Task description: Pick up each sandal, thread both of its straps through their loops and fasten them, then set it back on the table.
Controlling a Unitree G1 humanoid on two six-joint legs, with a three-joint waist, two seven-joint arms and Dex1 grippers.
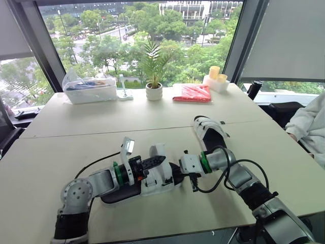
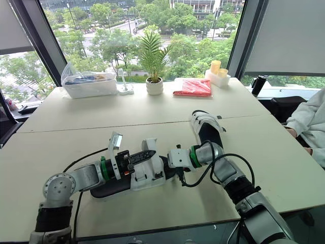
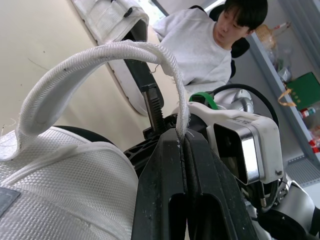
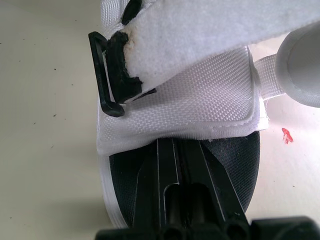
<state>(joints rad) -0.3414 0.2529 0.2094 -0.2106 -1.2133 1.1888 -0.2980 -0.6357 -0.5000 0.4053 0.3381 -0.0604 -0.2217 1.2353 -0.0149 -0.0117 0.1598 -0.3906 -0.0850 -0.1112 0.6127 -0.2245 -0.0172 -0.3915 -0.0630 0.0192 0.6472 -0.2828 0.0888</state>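
Note:
One white sandal with a black footbed (image 1: 152, 184) lies near the table's front edge, held between both arms. My left gripper (image 3: 183, 137) is shut on a thin white webbing loop (image 3: 100, 55) that arches up from the sandal's top. My right gripper (image 4: 172, 144) reaches in from the opposite side. It is shut on the sandal's edge, its tips tucked under the white strap panel (image 4: 200, 100) by the black buckle loop (image 4: 102, 75). A wide white strap (image 4: 215, 30) crosses above it. The second sandal (image 1: 209, 133) rests on the table to the right, beyond my right arm.
A person in a light sweater (image 1: 311, 127) sits at the table's right edge. Along the far side stand a clear plastic box (image 1: 90, 90), a potted plant (image 1: 154, 90), a red packet (image 1: 192, 92), yellow cups (image 1: 215, 72) and a black bottle (image 1: 253, 89).

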